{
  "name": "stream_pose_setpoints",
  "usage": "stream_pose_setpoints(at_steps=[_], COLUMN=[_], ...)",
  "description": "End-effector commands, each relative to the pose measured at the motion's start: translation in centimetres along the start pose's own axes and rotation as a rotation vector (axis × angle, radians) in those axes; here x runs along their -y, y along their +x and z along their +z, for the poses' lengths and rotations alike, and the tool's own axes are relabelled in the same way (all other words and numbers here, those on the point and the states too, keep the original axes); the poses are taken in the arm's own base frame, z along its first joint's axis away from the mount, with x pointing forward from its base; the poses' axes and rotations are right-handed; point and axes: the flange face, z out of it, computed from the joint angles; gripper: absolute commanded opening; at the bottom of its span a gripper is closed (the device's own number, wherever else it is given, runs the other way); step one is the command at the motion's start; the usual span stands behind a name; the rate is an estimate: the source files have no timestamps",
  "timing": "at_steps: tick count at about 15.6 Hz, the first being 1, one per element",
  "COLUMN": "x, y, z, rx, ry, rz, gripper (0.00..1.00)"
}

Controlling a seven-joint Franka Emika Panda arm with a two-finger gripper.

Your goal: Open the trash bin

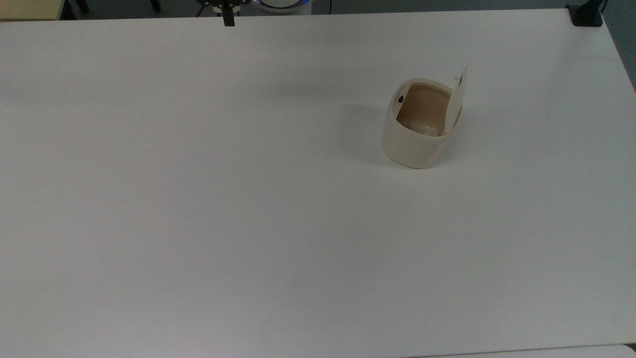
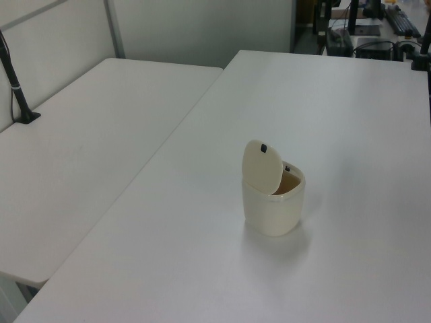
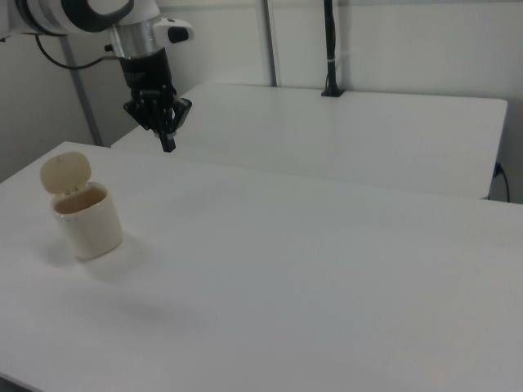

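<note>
Lid up on its hinge, the trash bin stands open on the white table, toward two o'clock from the table's middle in the top view. We see its tan interior and a small black button on the rim at about nine o'clock, opposite the raised lid. In the left view the bin sits near centre, lid tilted back. In the right view the gripper hangs in the air, pointing down, well apart from the bin, at roughly one o'clock from it. Its black fingertips come together to a point, closed on nothing. A second white table stands behind.
</note>
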Motion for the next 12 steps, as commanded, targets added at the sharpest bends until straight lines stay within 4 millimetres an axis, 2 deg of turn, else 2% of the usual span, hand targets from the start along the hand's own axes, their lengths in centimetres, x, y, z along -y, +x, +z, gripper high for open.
stream_pose_setpoints(at_steps=[1,2,3,4,5,6,7,8,12], x=[-0.2,-0.7,-1.4,-1.5,-1.5,-1.4,-1.4,-1.4,-1.3], y=[-1.0,-1.0,-1.0,-1.0,-1.0,-1.0,-0.9,-0.9,-0.9], z=[-0.3,-0.4,-0.4,-0.5,-0.4,-0.3,-0.2,-0.2,-0.5], rx=[0.005,-0.001,-0.005,-0.005,-0.005,-0.003,-0.002,-0.002,-0.01], ry=[0.0,0.001,0.001,0.001,0.002,0.002,0.002,0.002,0.001], rz=[0.107,0.12,0.135,0.135,0.138,0.135,0.133,0.136,0.137], gripper=[0.03,0.04,0.13,0.4,0.78,0.92,0.94,1.0,1.0])
